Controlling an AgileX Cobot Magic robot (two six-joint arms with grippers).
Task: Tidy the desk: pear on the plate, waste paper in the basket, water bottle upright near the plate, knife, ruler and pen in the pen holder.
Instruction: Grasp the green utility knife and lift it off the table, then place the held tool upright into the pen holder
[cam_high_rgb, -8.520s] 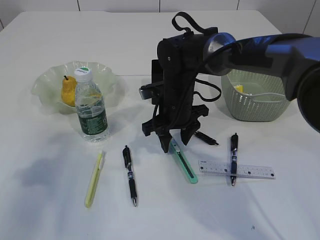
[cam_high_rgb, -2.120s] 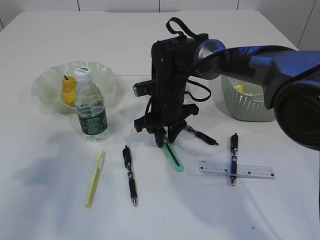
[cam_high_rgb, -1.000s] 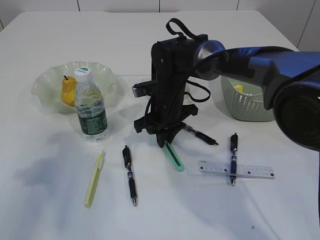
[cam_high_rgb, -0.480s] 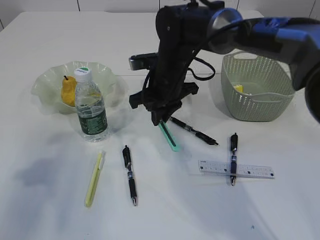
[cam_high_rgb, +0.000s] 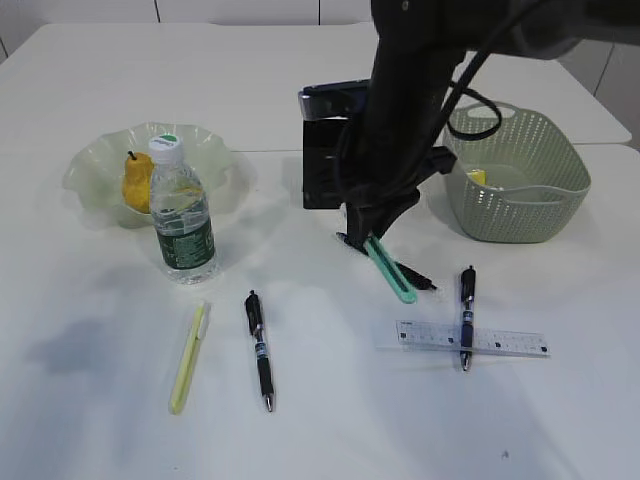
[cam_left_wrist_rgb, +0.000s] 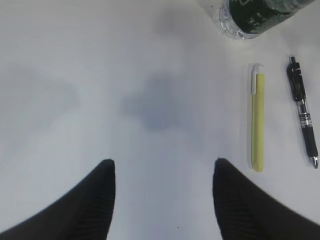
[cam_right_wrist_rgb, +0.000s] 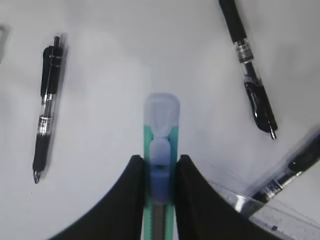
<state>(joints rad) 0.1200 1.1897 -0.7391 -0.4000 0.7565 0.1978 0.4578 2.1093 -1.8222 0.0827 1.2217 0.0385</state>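
Right gripper (cam_right_wrist_rgb: 159, 172) clamps green knife (cam_right_wrist_rgb: 161, 145) w/ blade end hidden; left gripper (cam_left_wrist_rgb: 162, 172) wide.

The two black fingers (cam_right_wrist_rgb: 127, 200) of the right gripper (cam_right_wrist_rgb: 160, 197) clamp a green plastic utility knife (cam_right_wrist_rgb: 161, 135) with a pale translucent end, held above the white tabletop (cam_right_wrist_rgb: 125, 60). Black pens lie at left (cam_right_wrist_rgb: 46, 107) and upper right (cam_right_wrist_rgb: 247, 65). A clear ruler (cam_right_wrist_rgb: 280, 220) with another black pen (cam_right_wrist_rgb: 295, 172) across it shows at lower right.

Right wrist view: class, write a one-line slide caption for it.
Fingers clamp a green knife, held above the white desk and black pens.
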